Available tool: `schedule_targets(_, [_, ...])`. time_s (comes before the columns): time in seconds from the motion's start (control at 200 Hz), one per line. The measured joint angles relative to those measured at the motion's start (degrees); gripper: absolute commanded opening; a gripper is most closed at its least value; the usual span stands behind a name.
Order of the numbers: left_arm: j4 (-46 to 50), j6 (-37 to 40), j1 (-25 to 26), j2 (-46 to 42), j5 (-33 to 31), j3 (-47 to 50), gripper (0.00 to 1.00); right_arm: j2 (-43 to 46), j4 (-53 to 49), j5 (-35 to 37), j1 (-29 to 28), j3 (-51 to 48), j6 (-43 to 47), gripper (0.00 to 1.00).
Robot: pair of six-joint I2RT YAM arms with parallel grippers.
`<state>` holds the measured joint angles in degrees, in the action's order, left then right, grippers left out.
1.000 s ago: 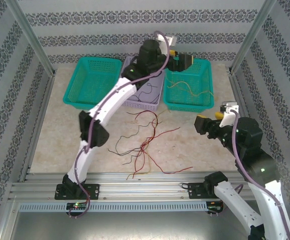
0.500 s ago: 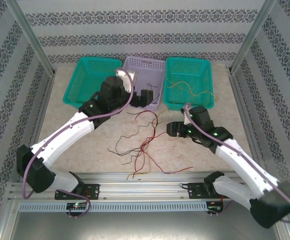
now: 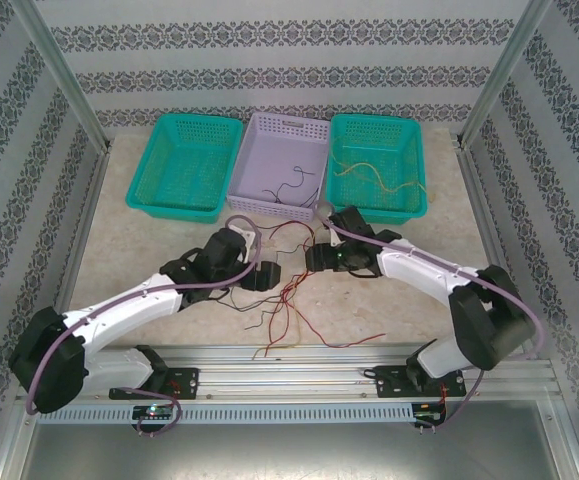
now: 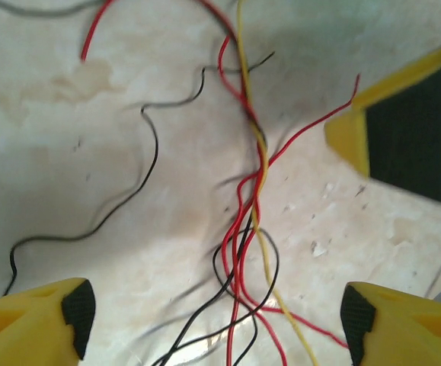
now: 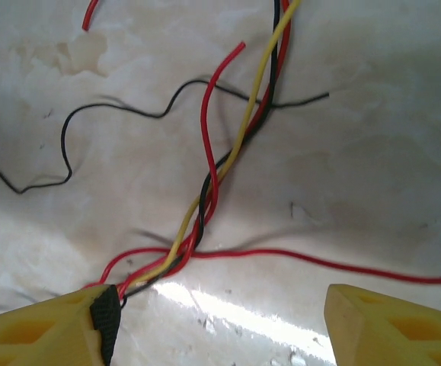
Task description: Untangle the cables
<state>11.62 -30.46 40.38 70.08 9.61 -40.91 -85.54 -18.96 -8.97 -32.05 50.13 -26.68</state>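
The cables (image 3: 291, 292) lie as a loose tangle of red, yellow and black wires on the table's middle. My left gripper (image 3: 269, 275) hangs low at the tangle's left side, and my right gripper (image 3: 314, 258) is at its upper right, facing it. In the left wrist view the twisted bundle (image 4: 250, 221) runs between the open fingers of my left gripper (image 4: 216, 316), touching neither pad. In the right wrist view my right gripper (image 5: 220, 313) is open, and the red, yellow and black strands (image 5: 205, 191) pass right beside its left pad (image 5: 104, 313).
Three baskets stand along the back: teal basket (image 3: 174, 208) on the left, lavender basket (image 3: 269, 207) holding dark wires (image 3: 294, 185), teal basket (image 3: 374, 213) on the right holding yellowish wires (image 3: 369, 175). An aluminium rail (image 3: 289, 365) bounds the near edge. The right gripper's finger (image 4: 403, 130) shows in the left wrist view.
Both arms have swung in from the baskets and the right side down to the tangle at the table's middle. Both pairs of jaws have narrowed a little.
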Motion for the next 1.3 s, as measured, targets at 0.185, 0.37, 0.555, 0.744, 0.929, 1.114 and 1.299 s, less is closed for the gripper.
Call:
schedule_targets(0.185, [-0.04,0.13,1.27,3.39,0.20,0.83,0.66,-5.62,0.68,1.51,-1.20,4.92,0.07,0.56])
schedule_targets(0.37, [-0.61,0.50,2.47,8.48,0.59,0.83,0.55,-9.75,0.74,2.71,-1.49,7.13,0.61,0.54])
schedule_targets(0.555, [-1.55,0.92,3.89,13.84,0.63,0.85,0.56,-13.16,0.48,3.50,-1.49,8.37,1.38,0.53])
schedule_targets(0.744, [-2.78,1.75,4.96,17.75,-0.20,0.59,0.58,-16.24,0.28,3.63,-1.57,10.73,2.12,0.45])
schedule_targets(0.929, [-2.78,1.95,5.42,18.67,-1.31,0.09,0.58,-18.80,0.42,3.58,-1.60,11.52,2.64,0.40])
schedule_targets(1.114, [-2.27,1.92,5.81,19.98,-2.40,-0.48,0.53,-19.91,0.50,3.82,-1.55,11.76,3.06,0.27])
schedule_targets(1.299, [-1.92,1.99,6.10,20.26,-4.37,-0.50,0.39,-20.02,0.68,4.44,-1.46,11.76,2.73,0.09])
